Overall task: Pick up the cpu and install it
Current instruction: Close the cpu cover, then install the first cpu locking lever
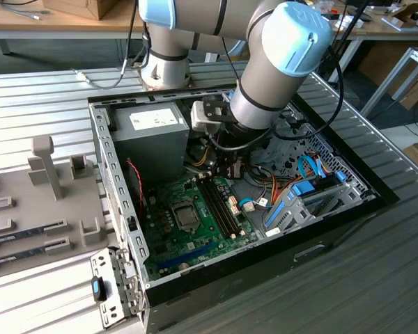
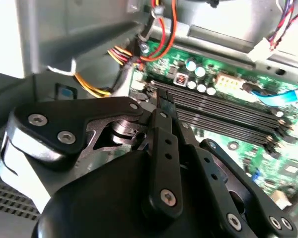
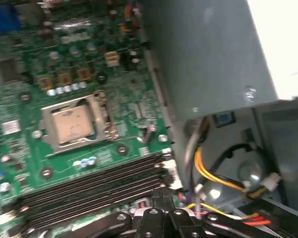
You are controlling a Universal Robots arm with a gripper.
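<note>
While the hand (image 3: 161, 210) is hovering closed and empty over the memory slots (image 3: 89, 186), the cpu (image 3: 72, 124) is lying in its socket (image 3: 107, 120), looking light, thin and fragile, best gripped by opposite edges.

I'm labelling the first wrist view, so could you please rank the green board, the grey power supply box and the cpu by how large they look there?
1. Green board: clearly largest.
2. Grey power supply box: next.
3. cpu, sitting in its socket: clearly smallest.
</note>
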